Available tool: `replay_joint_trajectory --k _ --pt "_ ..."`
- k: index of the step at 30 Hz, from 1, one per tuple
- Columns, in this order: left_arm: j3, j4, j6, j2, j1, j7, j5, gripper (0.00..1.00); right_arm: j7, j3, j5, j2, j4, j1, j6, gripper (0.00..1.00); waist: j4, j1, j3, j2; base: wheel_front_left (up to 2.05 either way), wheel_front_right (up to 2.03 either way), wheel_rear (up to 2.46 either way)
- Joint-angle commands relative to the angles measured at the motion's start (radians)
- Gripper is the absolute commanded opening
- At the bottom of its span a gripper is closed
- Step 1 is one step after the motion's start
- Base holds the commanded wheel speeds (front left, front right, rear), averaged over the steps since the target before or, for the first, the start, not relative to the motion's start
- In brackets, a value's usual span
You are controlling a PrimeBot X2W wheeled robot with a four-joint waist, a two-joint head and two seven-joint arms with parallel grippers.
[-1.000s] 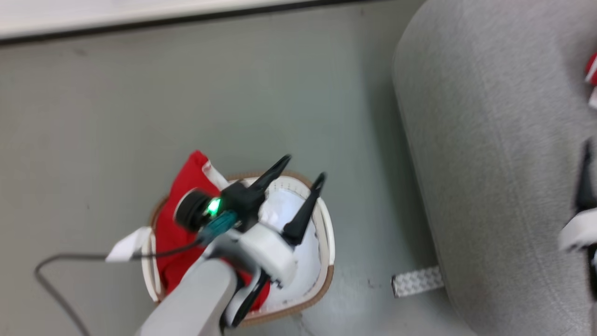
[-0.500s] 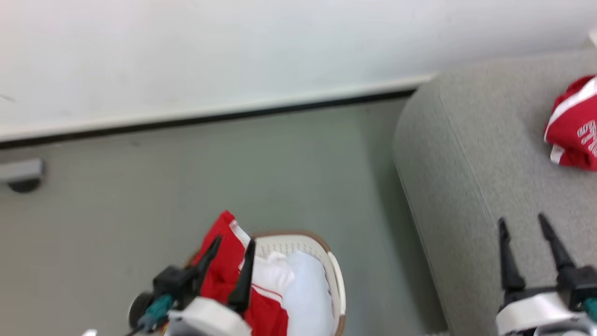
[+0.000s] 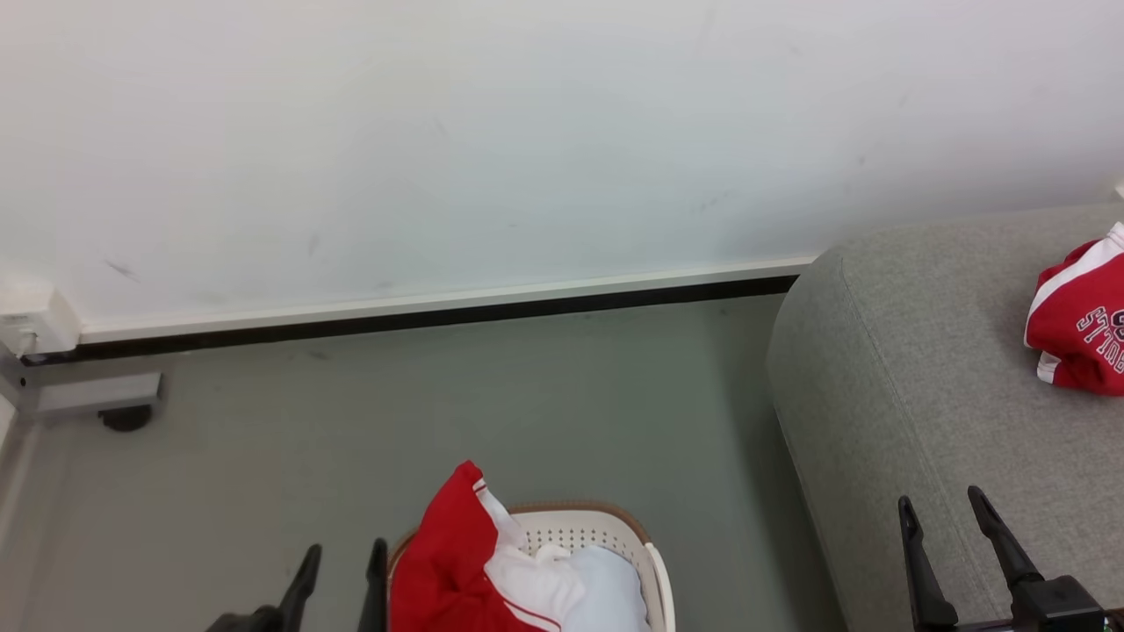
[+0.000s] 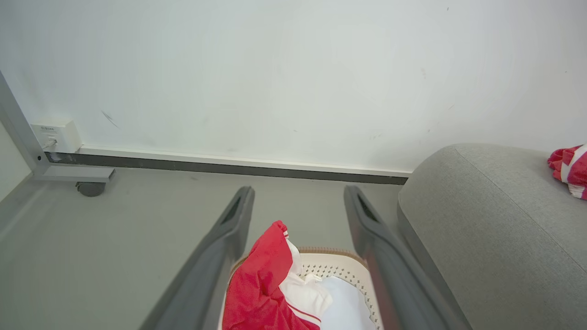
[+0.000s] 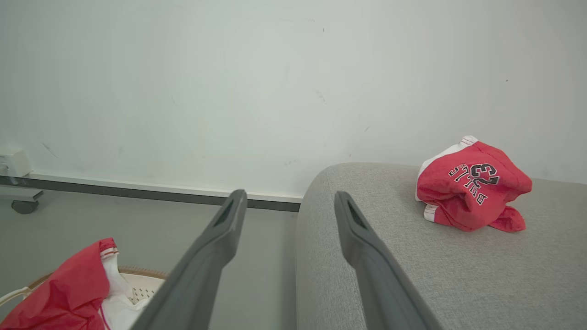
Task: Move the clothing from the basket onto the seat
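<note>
The crumpled red shiny-fabric sports garment (image 5: 472,197) with white stripe trim, lying on the large light-grey woven-fabric seat (image 5: 458,270), carries "BULLS" and "23" in black letters edged in white; in the right wrist view both stand upside down; in the head view the garment (image 3: 1073,338) shows only "ULLS" and part of the number, cut by the picture's edge; the label on the small white wall box (image 4: 56,136) is too small to read.
</note>
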Motion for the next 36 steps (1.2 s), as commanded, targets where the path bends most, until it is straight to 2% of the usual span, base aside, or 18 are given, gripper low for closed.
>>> replay_joint_trajectory --k 1,11,23,30,36 --pt "0.033 -0.009 -0.012 -0.011 0.032 0.000 0.027 1.00 0.000 0.001 -0.008 -0.001 0.007 0.017 -0.003 1.00 0.001 0.0003 -0.015 0.0000 0.00 0.00 0.00" --pt "0.109 -0.015 -0.090 -0.061 0.072 0.000 0.094 1.00 0.000 0.014 0.002 -0.001 0.030 0.013 -0.003 1.00 0.001 0.0003 -0.029 0.0000 0.00 0.00 0.00" --pt "0.153 0.010 -0.141 -0.098 0.067 0.000 0.138 1.00 0.000 0.032 0.006 -0.001 0.044 -0.002 -0.003 1.00 -0.003 0.0003 -0.021 0.0000 0.00 0.00 0.00" --pt "0.147 0.040 -0.163 -0.103 0.038 0.000 0.166 1.00 0.000 0.047 0.015 -0.001 0.036 -0.020 -0.003 1.00 -0.018 0.0003 0.011 0.0000 0.00 0.00 0.00" --pt "0.102 0.145 -0.173 -0.073 -0.062 0.030 0.221 1.00 0.000 0.061 0.036 -0.001 0.021 -0.051 -0.003 1.00 -0.042 0.0003 0.083 0.0000 0.00 0.00 0.00"
